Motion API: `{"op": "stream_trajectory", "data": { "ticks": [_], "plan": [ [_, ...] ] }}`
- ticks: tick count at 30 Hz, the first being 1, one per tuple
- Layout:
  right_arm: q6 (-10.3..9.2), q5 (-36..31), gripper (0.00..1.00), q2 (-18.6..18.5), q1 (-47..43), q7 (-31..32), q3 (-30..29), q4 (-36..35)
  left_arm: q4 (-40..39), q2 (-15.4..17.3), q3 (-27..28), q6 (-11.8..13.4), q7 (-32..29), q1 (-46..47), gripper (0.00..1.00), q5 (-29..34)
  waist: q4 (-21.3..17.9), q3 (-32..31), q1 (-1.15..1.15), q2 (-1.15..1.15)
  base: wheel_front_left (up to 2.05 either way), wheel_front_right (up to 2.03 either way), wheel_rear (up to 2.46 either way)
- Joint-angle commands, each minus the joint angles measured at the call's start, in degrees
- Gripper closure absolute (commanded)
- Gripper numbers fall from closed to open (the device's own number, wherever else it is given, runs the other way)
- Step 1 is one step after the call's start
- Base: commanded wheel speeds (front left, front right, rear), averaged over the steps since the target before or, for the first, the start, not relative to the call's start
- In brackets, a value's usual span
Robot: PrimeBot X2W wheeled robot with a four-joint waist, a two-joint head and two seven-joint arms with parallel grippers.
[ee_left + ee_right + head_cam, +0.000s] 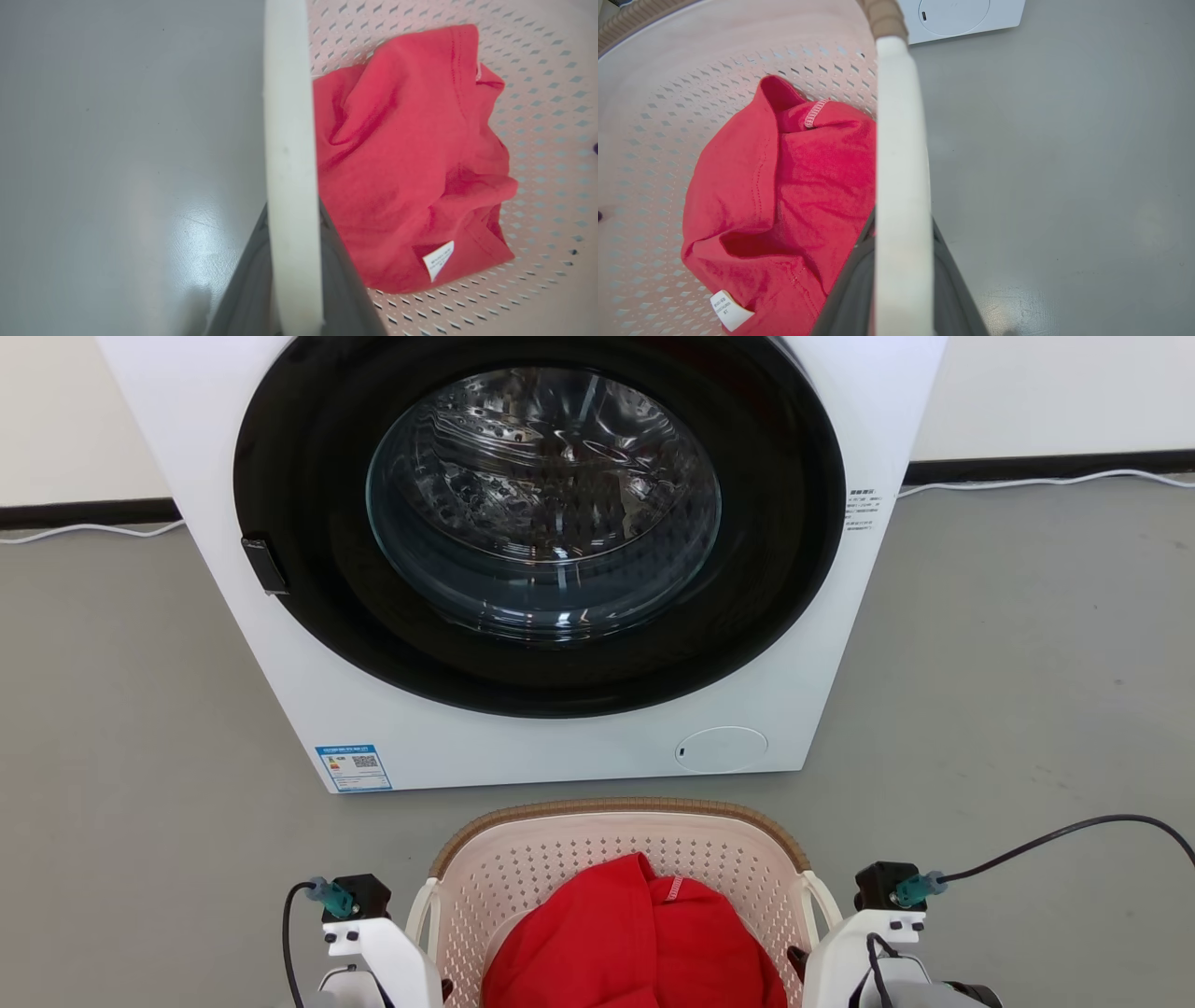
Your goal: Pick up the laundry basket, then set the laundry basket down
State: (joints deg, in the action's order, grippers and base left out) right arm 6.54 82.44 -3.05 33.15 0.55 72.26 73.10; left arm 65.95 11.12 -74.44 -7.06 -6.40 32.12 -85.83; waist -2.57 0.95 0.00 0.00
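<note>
The laundry basket [616,859], cream-white and perforated with a brown woven-look rim, sits low in the head view, just in front of the washing machine. A red garment [635,943] lies inside it. My left gripper [294,266] is shut on the basket's white left loop handle [289,140], dark fingers on either side of it. Over on the other side, my right gripper [903,266] is shut on the right loop handle [901,140]. Both pale wrists [383,943] [868,943] flank the basket. Whether the basket rests on the floor I cannot tell.
A white front-loading washing machine [523,523] with a dark round door stands close ahead of the basket. Grey floor [1027,709] stretches to either side. Pale cables [1027,483] run along the wall's dark skirting at the back.
</note>
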Motion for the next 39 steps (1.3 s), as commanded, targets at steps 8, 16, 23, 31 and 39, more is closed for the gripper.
{"op": "stream_trajectory", "data": {
  "ticks": [8,16,23,31,39],
  "plan": [
    [0.95,0.56,1.0,0.17,1.3,-0.14,0.62,-0.54,-0.81,1.79,1.76,-0.43,0.86,2.0,1.0,-0.29,0.0,1.15,0.0,0.0,0.0,0.0,0.0],
    [0.95,0.5,1.0,0.17,2.95,-1.82,0.78,-1.54,-3.73,4.75,2.47,-0.43,2.41,3.63,1.0,-0.2,0.07,5.12,0.0,0.0,0.0,0.0,0.0],
    [0.95,-0.01,1.0,0.17,5.03,-3.61,0.9,-2.16,-7.3,8.18,3.03,-0.43,5.29,5.44,1.0,0.5,0.03,9.33,0.0,0.0,0.0,0.0,0.0],
    [0.95,-1.23,1.0,0.17,7.82,-7.99,1.0,-3.14,-11.87,12.47,3.5,-0.43,8.39,7.45,1.0,1.27,-0.27,14.93,0.0,0.0,0.0,0.0,0.0],
    [0.95,-1.93,1.0,0.17,10.64,-11.57,1.03,-3.38,-15.6,15.97,3.66,-0.43,10.43,9.98,1.0,2.14,-0.14,20.86,0.0,0.0,0.0,0.0,0.0]
  ]
}}
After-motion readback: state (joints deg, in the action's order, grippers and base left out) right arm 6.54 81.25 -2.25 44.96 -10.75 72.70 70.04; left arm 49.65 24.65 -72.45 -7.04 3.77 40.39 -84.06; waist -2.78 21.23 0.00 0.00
